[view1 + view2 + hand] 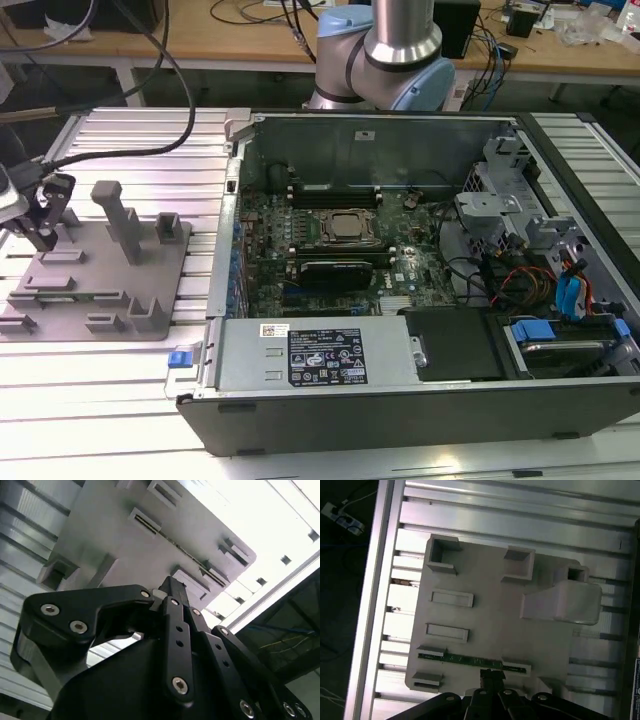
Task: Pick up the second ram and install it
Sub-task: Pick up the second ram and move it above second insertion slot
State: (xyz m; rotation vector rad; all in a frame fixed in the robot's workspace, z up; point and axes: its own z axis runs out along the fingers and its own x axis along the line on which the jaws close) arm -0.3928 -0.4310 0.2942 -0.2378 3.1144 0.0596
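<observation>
Green second ram lies in grey fixture on worktop; pincer hovers at it, closed and empty; pickup, install undone.

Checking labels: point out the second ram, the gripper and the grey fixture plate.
second ram (462, 659), first wrist view, middle of the green stick.
gripper (491, 676), first wrist view, its tip.
grey fixture plate (495, 625), first wrist view, bare middle.

Green second ram, plain grey fixture plate
</observation>
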